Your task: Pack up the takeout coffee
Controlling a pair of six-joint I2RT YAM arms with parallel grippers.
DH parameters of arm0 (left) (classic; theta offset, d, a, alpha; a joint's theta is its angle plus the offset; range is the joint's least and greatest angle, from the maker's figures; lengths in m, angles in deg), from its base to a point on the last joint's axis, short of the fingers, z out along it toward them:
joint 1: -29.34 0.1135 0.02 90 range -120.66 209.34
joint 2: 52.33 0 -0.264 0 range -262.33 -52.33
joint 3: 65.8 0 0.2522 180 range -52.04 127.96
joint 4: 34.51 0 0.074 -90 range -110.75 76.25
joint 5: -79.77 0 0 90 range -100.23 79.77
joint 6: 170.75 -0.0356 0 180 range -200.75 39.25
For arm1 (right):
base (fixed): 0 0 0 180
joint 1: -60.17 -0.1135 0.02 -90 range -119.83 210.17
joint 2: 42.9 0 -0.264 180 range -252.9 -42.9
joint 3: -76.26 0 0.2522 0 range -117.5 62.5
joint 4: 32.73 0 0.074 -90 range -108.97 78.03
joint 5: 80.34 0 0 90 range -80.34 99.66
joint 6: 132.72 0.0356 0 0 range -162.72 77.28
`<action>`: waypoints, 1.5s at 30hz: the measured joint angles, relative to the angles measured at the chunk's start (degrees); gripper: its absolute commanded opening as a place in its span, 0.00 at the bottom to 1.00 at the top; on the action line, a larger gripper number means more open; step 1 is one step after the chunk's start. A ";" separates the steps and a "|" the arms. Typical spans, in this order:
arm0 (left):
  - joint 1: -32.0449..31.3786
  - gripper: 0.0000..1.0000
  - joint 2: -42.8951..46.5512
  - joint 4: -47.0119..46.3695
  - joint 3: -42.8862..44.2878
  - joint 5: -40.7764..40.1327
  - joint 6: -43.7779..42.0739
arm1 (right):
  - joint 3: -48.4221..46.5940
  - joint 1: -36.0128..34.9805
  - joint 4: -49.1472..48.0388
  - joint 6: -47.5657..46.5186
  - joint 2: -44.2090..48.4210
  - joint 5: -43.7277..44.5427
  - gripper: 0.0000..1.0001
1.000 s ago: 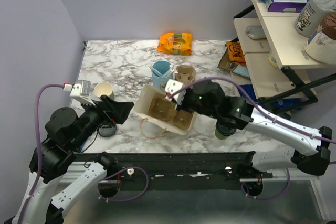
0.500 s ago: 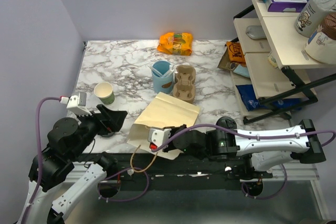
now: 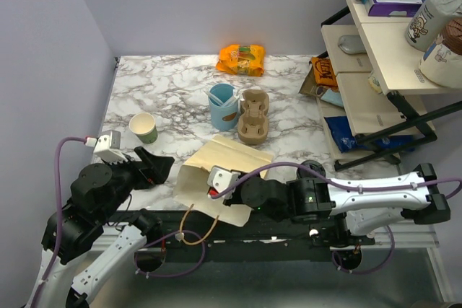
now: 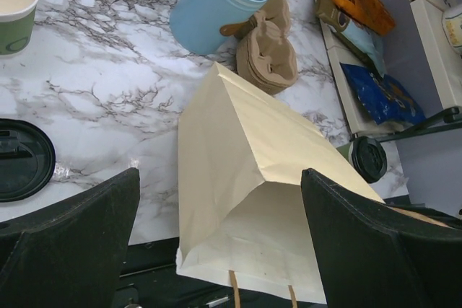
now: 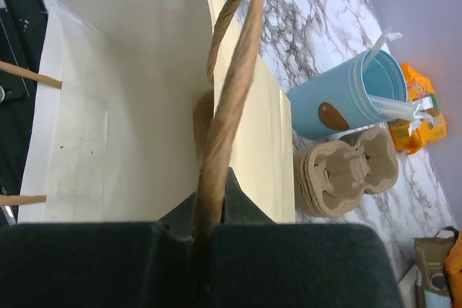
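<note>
Since the earlier frame your right jaws, pinching the handle (image 5: 229,99) of the paper bag (image 3: 225,162), have lowered its mouth; left jaws hang spread. The takeout coffee is not packed yet: it stands on the bench (image 3: 173,84) just beside the bag.

We count three cups in all: one takeout coffee (image 4: 368,158) with its black lid on, one open green-and-white cup (image 3: 144,128) and one taller light-blue cup (image 3: 223,106). Beyond those we find one tan paper bag (image 4: 238,178), one loose black lid (image 4: 22,160), one stack of pulp cup carriers (image 3: 254,115) (we cannot tell how many are nested) and one orange snack packet (image 3: 242,59).
</note>
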 measured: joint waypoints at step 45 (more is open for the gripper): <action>0.00 0.99 -6.27 -0.68 4.66 -3.67 -1.51 | -27.65 37.44 17.44 3.06 -12.13 -57.35 0.09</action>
